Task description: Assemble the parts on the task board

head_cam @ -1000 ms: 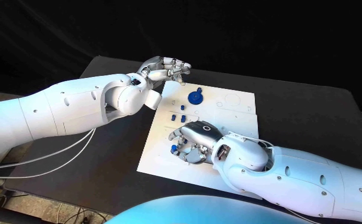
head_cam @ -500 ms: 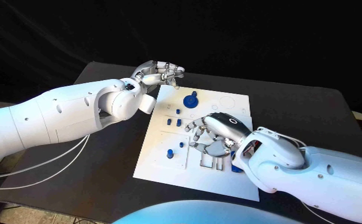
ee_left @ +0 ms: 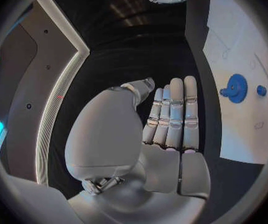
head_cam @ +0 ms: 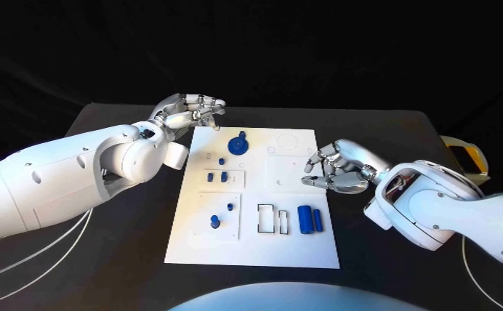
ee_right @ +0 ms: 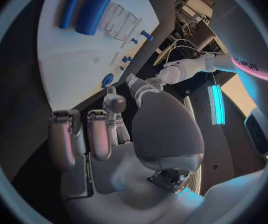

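Both hands are hovering at the edges of the task board, neither one holding a part.

The left hand is sitting off the board's far left corner above the black bench, its fingers lying straight and close together with nothing in them. The right hand is hanging at the board's right edge, fingers curled inward on nothing. On the board, a blue gear is lying near the far end, two blue cylinders are lying side by side toward the near right, and small blue pegs are standing along the left side.

support: black table | on it: white task board, lying flat mid-table
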{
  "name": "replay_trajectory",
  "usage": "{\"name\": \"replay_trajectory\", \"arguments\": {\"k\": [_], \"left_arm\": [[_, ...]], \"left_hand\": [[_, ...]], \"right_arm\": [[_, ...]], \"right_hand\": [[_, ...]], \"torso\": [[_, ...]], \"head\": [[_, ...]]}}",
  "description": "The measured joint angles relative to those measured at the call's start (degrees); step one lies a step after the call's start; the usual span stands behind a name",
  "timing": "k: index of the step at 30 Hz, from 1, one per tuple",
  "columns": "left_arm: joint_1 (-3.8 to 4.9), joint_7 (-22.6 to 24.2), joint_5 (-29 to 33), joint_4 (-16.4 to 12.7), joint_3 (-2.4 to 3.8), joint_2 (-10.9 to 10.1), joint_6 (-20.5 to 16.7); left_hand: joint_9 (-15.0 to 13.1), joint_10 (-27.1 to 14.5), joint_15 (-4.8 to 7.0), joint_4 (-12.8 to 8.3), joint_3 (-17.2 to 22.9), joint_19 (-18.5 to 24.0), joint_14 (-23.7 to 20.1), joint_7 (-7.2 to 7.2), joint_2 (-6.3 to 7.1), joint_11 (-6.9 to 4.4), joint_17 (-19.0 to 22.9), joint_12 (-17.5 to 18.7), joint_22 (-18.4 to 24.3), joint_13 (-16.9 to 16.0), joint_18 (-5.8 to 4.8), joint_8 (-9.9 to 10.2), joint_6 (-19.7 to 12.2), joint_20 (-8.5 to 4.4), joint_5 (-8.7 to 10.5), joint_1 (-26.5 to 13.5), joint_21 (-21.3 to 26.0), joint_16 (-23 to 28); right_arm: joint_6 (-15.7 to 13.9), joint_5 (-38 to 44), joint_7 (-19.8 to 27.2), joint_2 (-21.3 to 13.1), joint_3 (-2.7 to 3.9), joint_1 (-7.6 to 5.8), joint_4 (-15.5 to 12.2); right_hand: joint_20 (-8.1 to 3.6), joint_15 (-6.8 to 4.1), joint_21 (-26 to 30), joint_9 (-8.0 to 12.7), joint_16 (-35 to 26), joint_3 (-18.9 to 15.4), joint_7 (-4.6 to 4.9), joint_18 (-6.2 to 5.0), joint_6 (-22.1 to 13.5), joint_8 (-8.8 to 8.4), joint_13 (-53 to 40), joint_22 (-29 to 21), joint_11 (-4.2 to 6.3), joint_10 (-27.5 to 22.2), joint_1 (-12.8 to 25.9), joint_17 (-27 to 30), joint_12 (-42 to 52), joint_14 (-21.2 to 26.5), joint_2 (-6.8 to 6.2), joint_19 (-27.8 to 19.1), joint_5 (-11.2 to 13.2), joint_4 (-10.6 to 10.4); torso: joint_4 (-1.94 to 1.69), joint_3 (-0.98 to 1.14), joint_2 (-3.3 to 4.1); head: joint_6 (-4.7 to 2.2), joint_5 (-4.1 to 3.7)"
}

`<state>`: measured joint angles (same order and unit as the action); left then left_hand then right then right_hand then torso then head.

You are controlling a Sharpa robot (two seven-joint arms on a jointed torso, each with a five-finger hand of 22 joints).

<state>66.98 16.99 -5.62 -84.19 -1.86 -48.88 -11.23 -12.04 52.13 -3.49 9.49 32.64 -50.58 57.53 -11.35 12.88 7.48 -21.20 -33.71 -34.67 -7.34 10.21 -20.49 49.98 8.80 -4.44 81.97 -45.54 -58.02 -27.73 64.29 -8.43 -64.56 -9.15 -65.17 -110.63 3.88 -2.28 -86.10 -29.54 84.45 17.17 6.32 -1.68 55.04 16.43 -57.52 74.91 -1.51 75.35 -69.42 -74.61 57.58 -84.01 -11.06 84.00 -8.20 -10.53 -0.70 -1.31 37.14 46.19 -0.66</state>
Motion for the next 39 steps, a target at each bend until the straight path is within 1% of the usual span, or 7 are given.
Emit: {"name": "replay_trajectory", "arguments": {"k": [4,6,12,17,25,35,39], "left_arm": [[-0.03,0.01,0.0,-0.01,-0.08,-0.07,0.03],[-0.07,0.01,0.0,-0.04,-0.14,-0.08,0.06],[-0.09,0.0,0.01,-0.18,-0.16,-0.13,0.11],[-0.1,-0.01,0.01,-0.27,-0.17,-0.14,0.14],[-0.11,-0.01,0.01,-0.35,-0.18,-0.2,0.14],[-0.12,-0.03,0.01,-0.44,-0.18,-0.28,0.14],[-0.12,-0.03,0.01,-0.48,-0.18,-0.3,0.14]], "left_hand": [[0.0,0.0,0.0,0.0,0.0,0.0,0.0,0.0,0.0,0.0,0.0,0.0,0.0,0.0,0.0,0.0,0.0,0.0,0.0,0.0,0.0,0.0],[0.0,0.0,0.0,0.0,0.0,0.0,0.0,0.0,0.0,0.0,0.0,0.0,0.05,0.0,0.0,0.0,0.0,0.0,0.0,0.0,0.0,0.0],[0.0,0.0,0.0,0.0,0.0,0.0,0.0,0.0,0.0,0.0,-0.01,0.0,0.07,0.0,0.0,0.0,0.0,0.0,0.0,0.0,0.0,0.0],[0.0,0.0,0.0,0.0,0.0,0.0,0.0,0.0,0.0,0.0,-0.01,0.0,0.07,-0.01,0.0,0.0,0.0,0.0,0.0,0.0,0.0,0.0],[0.0,0.0,0.0,0.0,0.0,0.0,0.0,0.0,0.0,0.0,-0.01,0.0,0.07,-0.01,0.0,0.0,0.0,0.0,0.0,0.0,0.0,0.0],[0.0,0.0,0.0,0.0,0.0,0.0,0.0,0.0,0.0,0.0,-0.01,0.0,0.07,-0.01,0.0,0.0,0.0,0.0,0.0,0.0,0.0,0.0],[0.0,0.0,0.0,0.0,0.0,0.0,0.0,0.0,0.0,0.0,-0.01,0.0,0.07,-0.01,0.0,0.0,0.0,0.0,0.0,0.0,0.0,0.0]], "right_arm": [[1.44,-0.97,-2.81,-2.59,-0.18,0.13,-1.47],[2.19,-0.98,-4.38,-3.68,-0.35,0.19,-2.12],[3.53,0.66,-8.43,-5.07,-0.85,1.05,-3.31],[3.8,3.19,-11.04,-4.8,-1.06,2.47,-3.64],[3.66,6.35,-13.66,-2.21,-1.19,4.16,-3.32],[3.63,8.54,-15.65,0.32,-1.19,5.46,-2.52],[3.81,9.08,-16.14,1.04,-1.2,6.04,-2.15]], "right_hand": [[0.0,0.0,-1.47,-2.95,1.09,-2.46,-0.49,0.01,-0.72,1.66,-10.26,0.0,0.2,3.31,0.24,-0.36,10.0,0.0,0.47,0.0,0.0,-2.46],[0.0,0.0,-1.6,-3.83,1.1,-3.33,-0.4,0.88,-1.22,1.95,-12.94,0.0,0.2,4.36,-0.02,-0.36,12.56,0.0,0.74,0.0,0.0,-3.14],[0.01,0.0,-1.6,-5.12,1.32,-5.27,-0.41,0.88,-1.61,2.18,-14.47,0.0,0.2,4.46,-0.02,-0.36,13.44,0.0,0.74,0.0,0.0,-4.52],[0.01,0.0,-1.6,-5.94,1.32,-6.89,-0.61,0.88,-1.82,2.63,-14.84,-0.01,0.2,4.46,-0.02,-0.36,13.66,0.0,0.74,0.0,0.0,-5.84],[0.01,0.0,-1.6,-6.13,1.31,-6.97,-0.61,0.88,-1.82,2.63,-14.69,0.04,0.2,4.46,-0.02,-0.35,13.66,0.0,0.73,0.0,-0.35,-5.92],[0.01,0.01,-0.97,-6.73,1.31,-7.96,-0.61,0.87,-1.82,3.07,-14.52,0.03,0.2,4.46,-0.02,-0.34,13.53,0.0,0.73,0.0,-0.35,-6.07],[-0.4,0.01,-0.97,-7.12,1.31,-8.72,-0.61,0.87,-1.81,3.52,-14.56,0.03,0.41,4.24,-0.02,-0.34,13.42,0.0,0.73,0.0,-0.34,-6.09]], "torso": [[0.1,0.07,-0.07],[0.1,0.1,-0.1],[0.14,-0.01,-0.18],[0.13,-0.06,-0.21],[0.1,-0.07,-0.23],[0.09,-0.07,-0.19],[0.08,-0.05,-0.19]], "head": [[0.41,-1.69],[0.68,-2.52],[1.19,-3.49],[1.41,-3.73],[1.42,-3.67],[1.15,-2.92],[1.24,-2.76]]}}
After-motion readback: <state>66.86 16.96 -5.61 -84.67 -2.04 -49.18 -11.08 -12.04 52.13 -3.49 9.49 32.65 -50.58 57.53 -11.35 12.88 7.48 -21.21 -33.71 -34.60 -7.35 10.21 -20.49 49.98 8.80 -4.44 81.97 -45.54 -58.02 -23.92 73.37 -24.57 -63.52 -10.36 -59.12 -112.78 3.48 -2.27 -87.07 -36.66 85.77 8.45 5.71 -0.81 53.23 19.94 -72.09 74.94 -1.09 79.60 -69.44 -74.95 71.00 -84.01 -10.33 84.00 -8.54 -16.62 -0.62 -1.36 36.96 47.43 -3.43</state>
